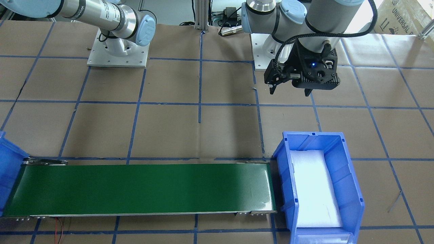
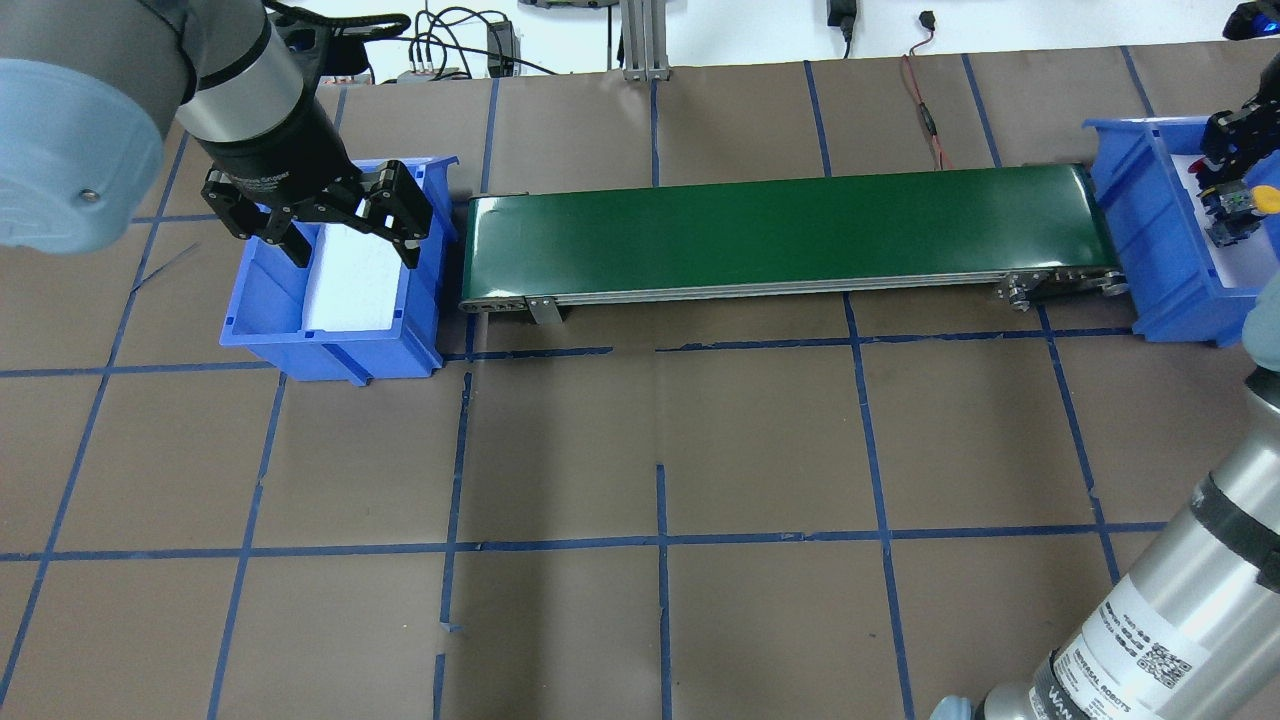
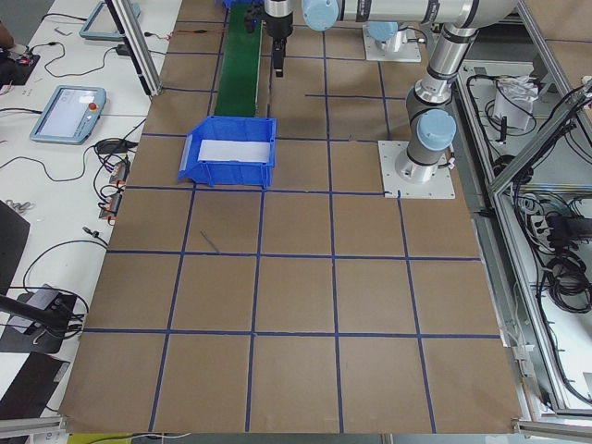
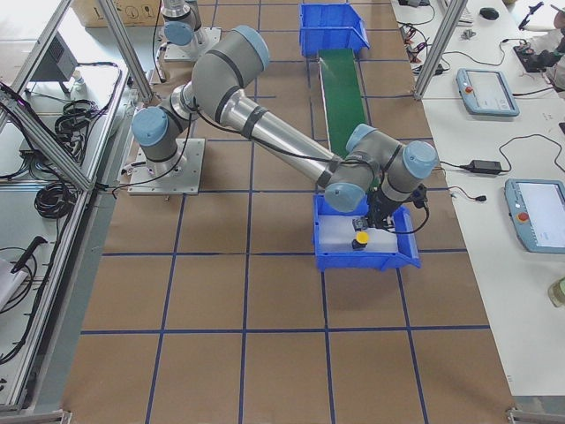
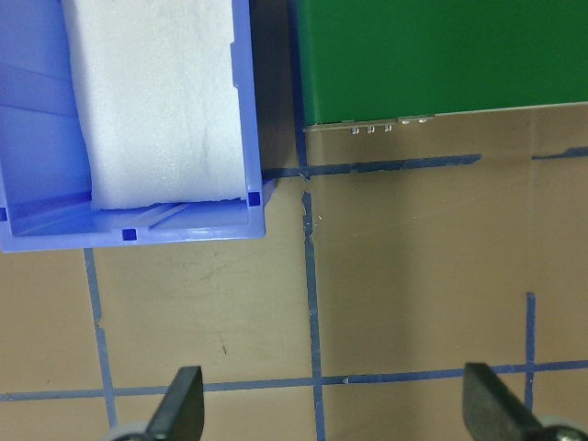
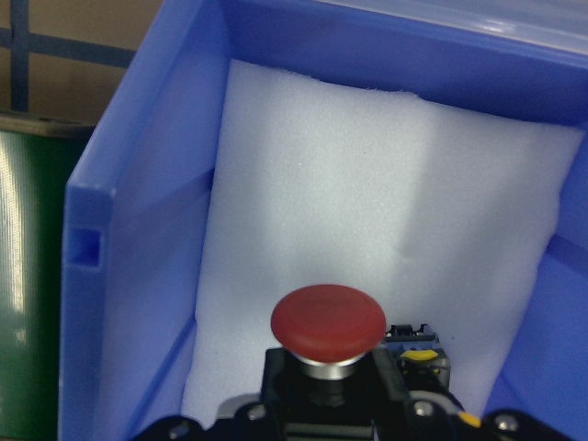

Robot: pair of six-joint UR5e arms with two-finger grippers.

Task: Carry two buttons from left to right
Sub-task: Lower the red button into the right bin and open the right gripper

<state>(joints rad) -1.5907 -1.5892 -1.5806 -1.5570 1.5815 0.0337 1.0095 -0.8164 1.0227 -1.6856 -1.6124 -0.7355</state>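
Note:
In the right wrist view, the red button [image 6: 328, 322] sits cap-up close under the camera, and my right gripper [image 6: 335, 409] is shut on its black body just above the white foam of the right blue bin [image 6: 138, 230]. The yellow button [image 6: 418, 354] lies on the foam right behind it, with its yellow cap [image 2: 1265, 197] also showing beside the right gripper [image 2: 1228, 190]. My left gripper [image 2: 355, 255] hangs open and empty over the table beside the near corner of the left blue bin [image 2: 330, 350]. Its fingertips [image 5: 184, 404] stand wide apart.
A green conveyor belt [image 2: 780, 230] runs between the two bins, with nothing on it. The left bin [image 1: 352, 196] holds only a white foam pad [image 1: 313, 189]. Brown paper with blue tape lines covers the table [image 2: 660, 450]. The right arm [image 2: 1180, 600] crosses the near right corner.

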